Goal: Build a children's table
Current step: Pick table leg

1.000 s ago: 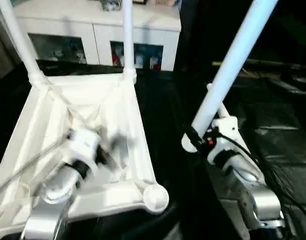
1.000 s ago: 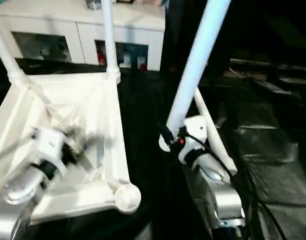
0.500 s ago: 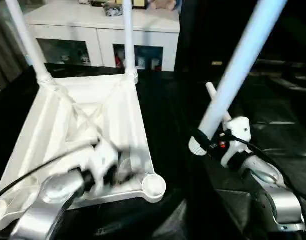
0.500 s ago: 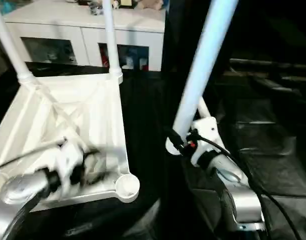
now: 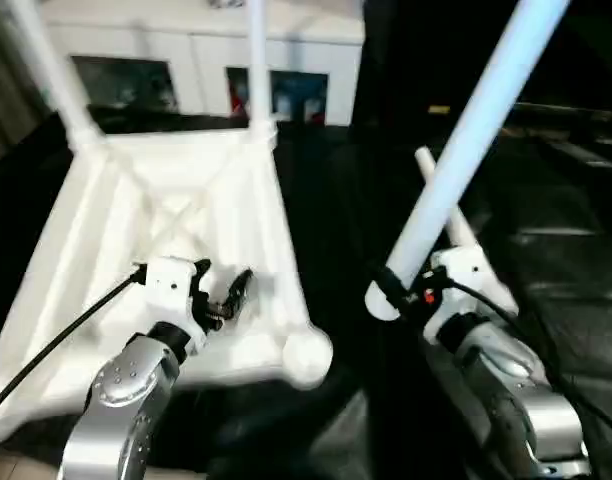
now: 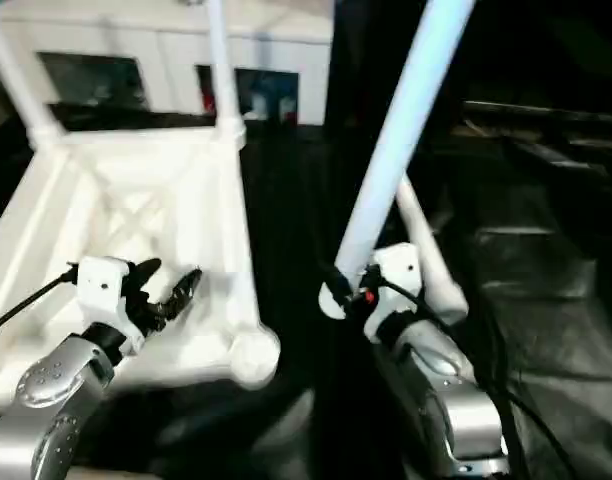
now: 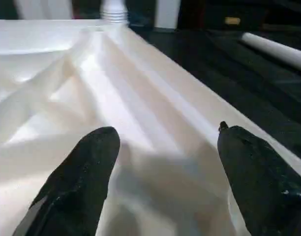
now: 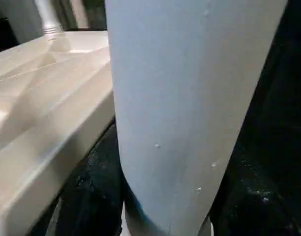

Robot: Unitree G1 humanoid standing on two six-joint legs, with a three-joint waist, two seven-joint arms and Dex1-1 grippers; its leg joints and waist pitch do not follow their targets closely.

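Left eye view: tabletop [image 5: 116, 230] lies upside down on black floor [image 5: 546, 230], ribbed underside up, on robot's left side. Two legs already stand in its far corners: one at far left [image 5: 41, 60], one at far right [image 5: 256, 60]. Near-right corner socket [image 5: 306, 355] is bare, no leg in it.

Left gripper [image 5: 224, 293] hovers over underside near that socket, fingers spread apart w/ nothing between them. Left wrist view confirms: both black fingers [image 7: 76, 182] wide apart above white ribs, not touching them.

Right gripper [image 5: 396, 290] is clamped on thick end of a third leg [image 5: 466, 130], which tilts up & away to robot's right, clear of tabletop. Right wrist view: leg fills most of frame, tabletop edge [image 8: 47, 113] beside it w/ a dark gap between.

Fourth leg [image 5: 441, 200] lies on floor behind right gripper, partly hidden by held leg & wrist.

Around: white cabinet [image 5: 196, 70] w/ glass fronts just beyond tabletop; small items inside, too blurred to name. Black cable [image 5: 56, 340] runs from left wrist across tabletop's near edge.
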